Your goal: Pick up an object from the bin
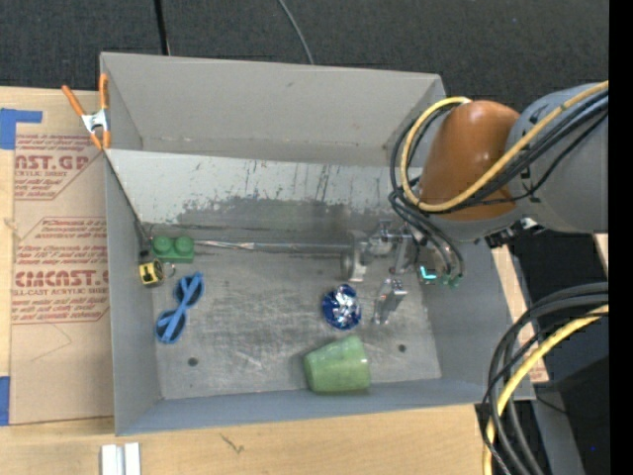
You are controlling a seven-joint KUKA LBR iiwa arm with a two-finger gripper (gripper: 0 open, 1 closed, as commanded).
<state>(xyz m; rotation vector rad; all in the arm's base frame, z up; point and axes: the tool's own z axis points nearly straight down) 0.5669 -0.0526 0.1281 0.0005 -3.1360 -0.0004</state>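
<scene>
My gripper [375,283] hangs low over the right part of the bin floor, open, with nothing between its fingers. A small blue and white ball [342,308] lies just to its lower left, close to the nearer fingertip and apart from it. A pale green cup-shaped thing [337,366] lies on its side near the bin's front wall, below the ball.
At the left side of the bin lie a blue looped thing [179,307], a green brick [173,248] and a small yellow piece [149,273]. The arm with its orange cover and cables reaches in from the right.
</scene>
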